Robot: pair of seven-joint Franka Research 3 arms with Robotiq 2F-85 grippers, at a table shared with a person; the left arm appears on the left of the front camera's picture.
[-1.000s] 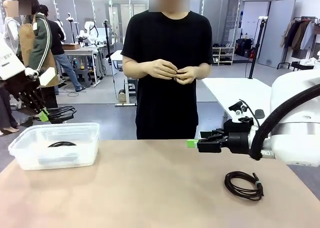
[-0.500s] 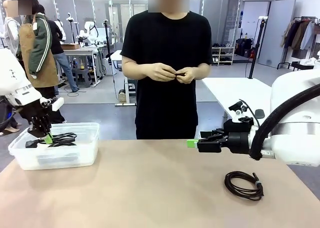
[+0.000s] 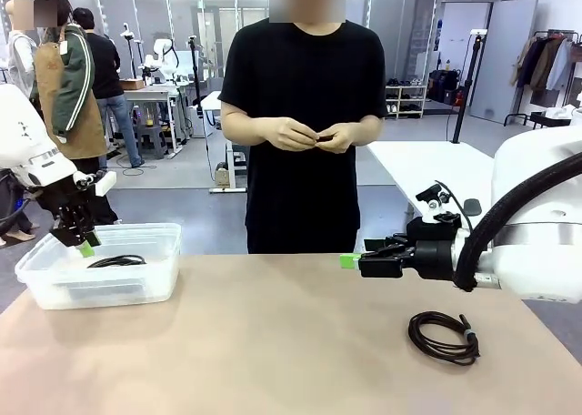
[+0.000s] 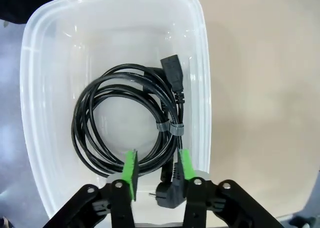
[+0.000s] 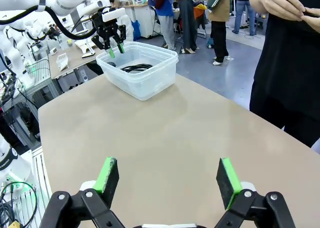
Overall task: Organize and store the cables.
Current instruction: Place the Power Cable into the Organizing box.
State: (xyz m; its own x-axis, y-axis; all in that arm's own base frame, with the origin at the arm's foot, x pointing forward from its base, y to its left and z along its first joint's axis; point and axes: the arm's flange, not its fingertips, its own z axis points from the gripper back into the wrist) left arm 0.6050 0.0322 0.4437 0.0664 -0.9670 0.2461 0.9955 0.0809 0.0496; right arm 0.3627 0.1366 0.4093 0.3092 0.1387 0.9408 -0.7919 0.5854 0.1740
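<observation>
Nearest me, well right of the clear bin (image 3: 109, 283), a coiled cable (image 3: 444, 336) lies loose on the table, next to fetch, I judge. My right gripper (image 3: 348, 261) waits nearer the bin, jaws wide and empty, ready for it. Over the bin my left gripper (image 4: 157, 168) hangs parted, leaving a tied coil (image 4: 167, 127) stored inside. Beyond the bin, the person's hands (image 3: 314, 133) pinch something small.

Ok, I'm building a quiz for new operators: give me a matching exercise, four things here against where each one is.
1 left gripper
2 right gripper
3 tied cable coil
4 other cable coil

A lying on the tabletop
B open, in the air over the tabletop
C inside the clear plastic bin
D open, right over the bin

Pairs: 1-D, 2-B, 3-C, 4-A
</observation>
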